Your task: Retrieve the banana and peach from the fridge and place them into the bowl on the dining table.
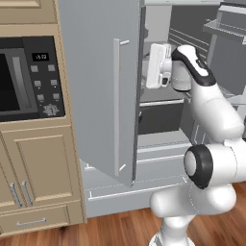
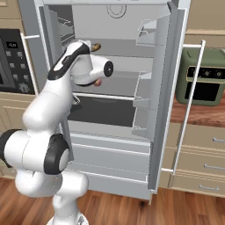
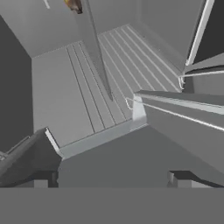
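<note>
A slim, dark olive-brown banana (image 3: 73, 5) is glimpsed at the upper left edge of the hand view, on the ribbed shelf of the tall silver-grey fridge (image 1: 98, 86), whose doors stand open. It lies well ahead of the pincer (image 3: 111, 177), left of its line; its long axis cannot be told. The pincer is spread wide, nothing grasped. A small round orange-red peach (image 2: 98, 82) peeks beside the wrist.

The fridge (image 2: 154, 110), pale silver-grey, is standing with both upper doors swung open (lower drawers shut). The banana (image 2: 96, 45), dark olive-brown, is lying on an inner shelf; the orange-red peach (image 2: 98, 81) is peeking out one shelf lower.
</note>
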